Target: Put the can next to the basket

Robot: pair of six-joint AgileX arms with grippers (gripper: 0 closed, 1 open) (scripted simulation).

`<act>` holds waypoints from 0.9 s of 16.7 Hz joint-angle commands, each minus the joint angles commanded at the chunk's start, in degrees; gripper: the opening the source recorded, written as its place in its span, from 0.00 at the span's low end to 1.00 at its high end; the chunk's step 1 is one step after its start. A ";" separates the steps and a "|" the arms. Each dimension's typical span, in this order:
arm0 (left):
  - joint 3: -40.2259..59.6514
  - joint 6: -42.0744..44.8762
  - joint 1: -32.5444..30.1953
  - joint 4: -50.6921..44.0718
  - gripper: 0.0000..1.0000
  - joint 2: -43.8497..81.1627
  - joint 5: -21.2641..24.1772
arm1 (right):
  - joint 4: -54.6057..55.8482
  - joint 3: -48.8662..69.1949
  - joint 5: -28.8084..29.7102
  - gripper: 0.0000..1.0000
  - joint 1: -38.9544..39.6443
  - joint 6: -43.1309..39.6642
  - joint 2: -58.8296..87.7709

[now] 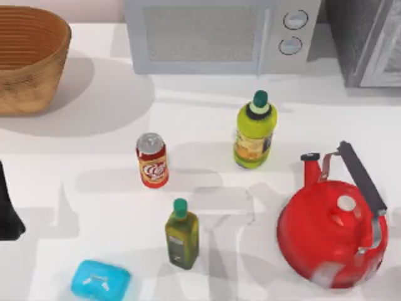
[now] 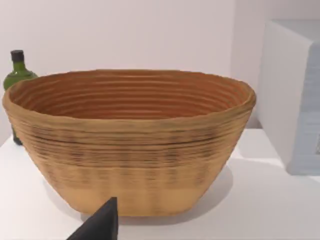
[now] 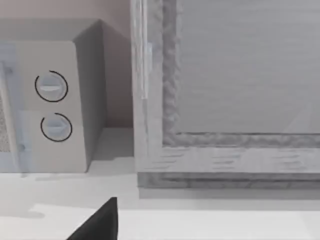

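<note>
The basket (image 1: 25, 59) is woven wicker, rough and ribbed. The can (image 1: 152, 161) has a shiny metal top, and the red kettle (image 1: 332, 232) looks smooth and glossy. The white table (image 1: 94, 188) is smooth and matt.

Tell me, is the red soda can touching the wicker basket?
Apart. The top view shows the can mid-table and the basket at the far left corner, bare table between them.

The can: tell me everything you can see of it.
The can is small and red, with a silver top and a round cream-and-gold logo on its side. It looks like metal. It stands upright on the white table, near the middle, untouched and apart from everything else. The basket sits well off at the far left corner.
</note>
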 joint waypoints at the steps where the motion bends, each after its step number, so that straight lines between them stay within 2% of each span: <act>1: 0.00 0.00 0.00 0.00 1.00 0.00 0.00 | 0.00 0.00 0.00 1.00 0.00 0.00 0.00; 4: 1.75 0.35 -0.52 -1.39 1.00 1.72 -0.04 | 0.00 0.00 0.00 1.00 0.00 0.00 0.00; 7: 8.92 1.69 -2.64 -6.68 1.00 8.83 -0.08 | 0.00 0.00 0.00 1.00 0.00 0.00 0.00; 11: 25.66 4.45 -7.30 -18.22 1.00 26.71 0.01 | 0.00 0.00 0.00 1.00 0.00 0.00 0.00; 15: 46.08 7.60 -12.97 -32.83 1.00 51.81 0.27 | 0.00 0.00 0.00 1.00 0.00 0.00 0.00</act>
